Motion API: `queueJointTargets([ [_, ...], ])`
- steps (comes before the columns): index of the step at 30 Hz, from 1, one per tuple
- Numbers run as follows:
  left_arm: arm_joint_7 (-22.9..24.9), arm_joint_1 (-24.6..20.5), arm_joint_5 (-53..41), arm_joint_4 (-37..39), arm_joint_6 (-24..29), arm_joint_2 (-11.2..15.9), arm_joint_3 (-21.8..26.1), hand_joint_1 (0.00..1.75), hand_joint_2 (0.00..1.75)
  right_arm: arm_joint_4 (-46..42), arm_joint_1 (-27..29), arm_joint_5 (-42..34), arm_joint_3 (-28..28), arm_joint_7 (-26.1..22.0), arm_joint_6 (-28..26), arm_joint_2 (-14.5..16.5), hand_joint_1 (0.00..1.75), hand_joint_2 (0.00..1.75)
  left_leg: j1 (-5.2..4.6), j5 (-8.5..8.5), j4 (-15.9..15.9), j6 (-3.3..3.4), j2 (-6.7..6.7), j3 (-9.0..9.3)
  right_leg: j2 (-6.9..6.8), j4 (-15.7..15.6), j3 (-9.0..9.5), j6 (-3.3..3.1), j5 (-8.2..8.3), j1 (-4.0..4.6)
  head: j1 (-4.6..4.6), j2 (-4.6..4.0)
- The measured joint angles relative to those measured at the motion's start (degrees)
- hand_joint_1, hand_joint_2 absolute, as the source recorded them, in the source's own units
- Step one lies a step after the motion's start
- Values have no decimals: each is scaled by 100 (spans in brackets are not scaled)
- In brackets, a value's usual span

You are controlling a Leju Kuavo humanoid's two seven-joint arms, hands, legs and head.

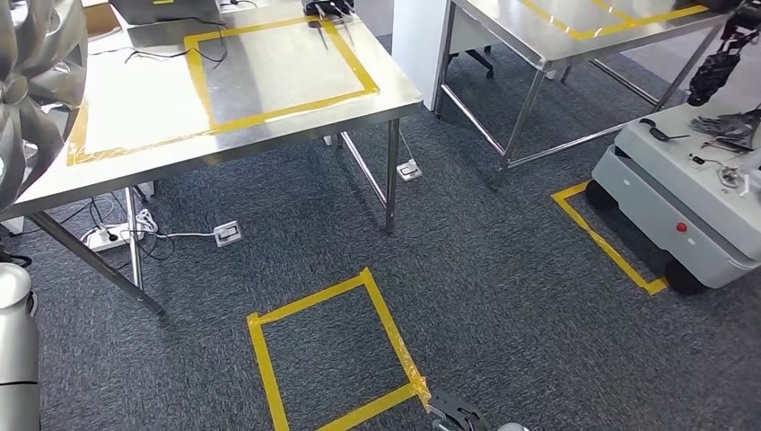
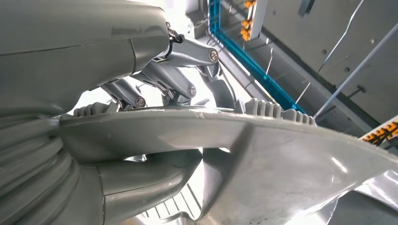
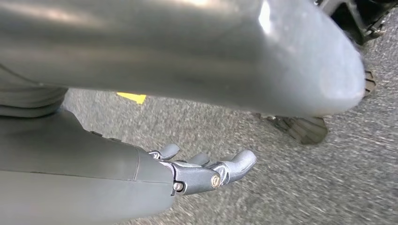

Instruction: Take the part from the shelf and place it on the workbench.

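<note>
Metal wheel [image 1: 36,90], judged heavy, rigid and smooth, is held up at the left beside the workbench [image 1: 269,67], its rim clasped by left hand [image 2: 155,79]; right hand [image 3: 206,171] hangs loosely spread, nothing held

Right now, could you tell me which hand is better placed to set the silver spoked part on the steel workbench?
The left. The left hand already grips the silver spoked part, raised beside the steel workbench. The right hand hangs over carpet, holding nothing.
</note>
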Motion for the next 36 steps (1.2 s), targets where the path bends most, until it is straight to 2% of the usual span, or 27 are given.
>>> queueJointTargets([
  [1,2,-10,0,-1,0,-4,0,175,175,0,-2,2,1,-1,0,-7,0,0,10,13,-8,-37,-49,-15,48,-145,63,-10,20,9,0,0],
  [3,10,-14,-1,-4,0,0,0,175,175,0,-6,11,0,1,0,-9,0,0,22,49,-45,-124,-145,-33,-26,-194,85,-27,20,21,4,0],
  [4,19,-3,-2,-7,0,11,0,175,175,0,-11,18,0,3,0,-8,0,0,23,48,-45,-156,-122,-47,-73,-225,103,-51,40,10,5,0],
  [5,28,4,-3,-8,0,27,0,175,175,0,-17,21,-1,0,0,-7,0,0,11,5,6,-178,-25,-81,-117,-262,124,-83,65,-4,-5,0],
  [6,40,6,-4,-9,0,43,0,175,175,0,-20,18,-1,-10,0,-6,0,0,-3,-99,162,-195,111,-158,-163,-298,144,-113,90,-19,-16,0],
  [8,56,17,2,-8,0,59,0,175,175,0,-13,-7,-1,-41,0,-7,0,0,-16,-446,807,-218,365,-443,-249,-318,152,-150,104,-15,-39,0],
  [9,62,32,10,-7,0,60,0,175,175,0,-5,-22,-1,-55,0,-7,0,0,-15,-595,1175,-233,405,-601,-293,-313,150,-157,100,-12,-40,0],
  [10,74,54,19,-5,-1,60,0,175,175,0,3,-33,-1,-59,0,-6,0,0,-13,-658,1417,-243,418,-701,-329,-306,148,-160,95,-11,-40,0],
  [11,91,71,27,-4,-1,61,-1,175,175,0,7,-38,-1,-55,0,-5,0,0,-12,-617,1456,-250,425,-702,-361,-297,147,-157,89,-11,-40,0],
  [12,120,82,33,-3,-1,65,-2,175,175,0,8,-42,-2,-49,0,-5,0,0,-11,-480,1261,-249,433,-586,-386,-282,145,-149,80,-12,-40,0],
  [13,157,84,34,-3,-1,74,-4,175,175,0,5,-50,-2,-44,0,-4,0,0,-10,-299,882,-244,454,-375,-407,-259,144,-134,67,-13,-39,0],
  [14,193,80,28,-1,0,84,-8,175,175,0,1,-56,-2,-45,-1,-5,0,0,-19,-188,503,-231,488,-155,-425,-232,135,-112,49,-3,-40,0],
  [15,228,76,19,1,0,96,-11,175,175,0,-2,-61,-2,-52,-2,-5,0,0,-29,-114,201,-200,508,13,-436,-205,123,-89,35,9,-37,0],
  [16,254,78,10,5,-1,105,-13,175,175,0,-2,-66,-2,-61,-3,-6,0,0,-32,-93,27,-174,522,107,-441,-179,109,-78,20,26,-33,0],
  [20,306,101,-1,42,-1,113,-15,175,175,0,7,-63,-1,-99,-3,-9,0,0,-30,-83,-26,-116,490,107,-445,-192,92,-183,54,69,-19,0],
  [26,385,109,14,107,-3,127,-15,175,175,0,7,-60,-1,-100,4,-4,0,0,-39,-70,-23,-50,489,86,-447,-264,112,-93,106,68,-19,0],
  [31,480,112,160,230,-40,216,-45,175,175,0,27,-64,-1,-98,4,-4,0,0,-44,-66,-19,-39,494,79,-445,-274,102,-7,117,62,-19,0],
  [36,353,99,-567,330,-32,257,-9,175,175,0,44,-70,-2,-112,4,-4,0,0,-40,-58,-20,-43,497,78,-443,-267,95,-1,118,65,-19,0],
])
